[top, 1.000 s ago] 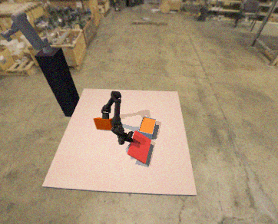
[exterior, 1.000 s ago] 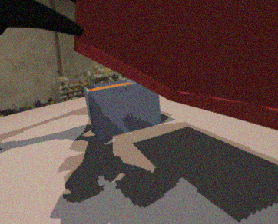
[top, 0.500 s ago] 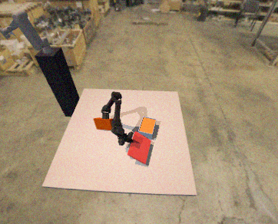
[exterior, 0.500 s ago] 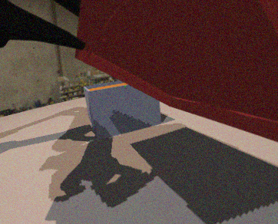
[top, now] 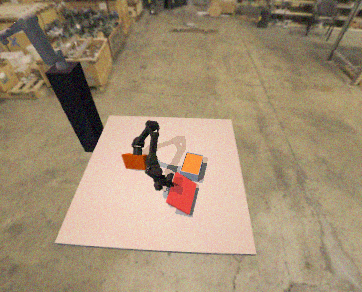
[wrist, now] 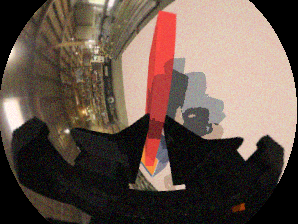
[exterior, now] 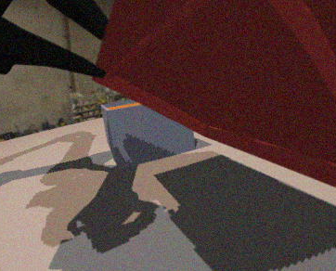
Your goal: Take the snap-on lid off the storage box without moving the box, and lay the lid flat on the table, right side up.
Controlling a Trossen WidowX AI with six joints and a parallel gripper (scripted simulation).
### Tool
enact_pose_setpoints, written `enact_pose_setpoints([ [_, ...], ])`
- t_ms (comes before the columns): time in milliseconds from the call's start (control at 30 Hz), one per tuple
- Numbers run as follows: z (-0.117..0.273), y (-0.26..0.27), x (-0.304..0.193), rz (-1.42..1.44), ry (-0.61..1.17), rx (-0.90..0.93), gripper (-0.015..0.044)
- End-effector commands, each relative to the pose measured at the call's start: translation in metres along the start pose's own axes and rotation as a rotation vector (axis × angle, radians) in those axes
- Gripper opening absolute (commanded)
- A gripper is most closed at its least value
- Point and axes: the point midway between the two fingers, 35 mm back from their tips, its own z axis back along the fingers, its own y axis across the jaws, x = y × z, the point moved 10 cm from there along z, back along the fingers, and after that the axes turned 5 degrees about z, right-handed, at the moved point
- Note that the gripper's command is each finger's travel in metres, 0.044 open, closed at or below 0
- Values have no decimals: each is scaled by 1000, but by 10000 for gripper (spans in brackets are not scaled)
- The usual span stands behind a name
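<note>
Lid, flat red plastic (top: 182, 196), off the blue storage box (top: 192, 167)
Your black parallel-jaw gripper (top: 168, 184) pinches the lid's edge; it hangs tilted above the pale table (top: 112, 215), beside the orange-topped box.

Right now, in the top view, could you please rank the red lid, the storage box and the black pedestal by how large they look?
1. Black pedestal, clearly the largest.
2. Red lid, held in the gripper, tilted and off the box.
3. Storage box, slightly smaller than the lid.

The pedestal stands farther from the camera than both, so its lead is real.
</note>
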Motion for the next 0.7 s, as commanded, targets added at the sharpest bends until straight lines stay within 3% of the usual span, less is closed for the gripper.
enact_pose_setpoints([
  [0, -2, -3, 1, -3, -5, 2, 0],
  [667, -13, -16, 0, -3, -4, 2, 0],
])
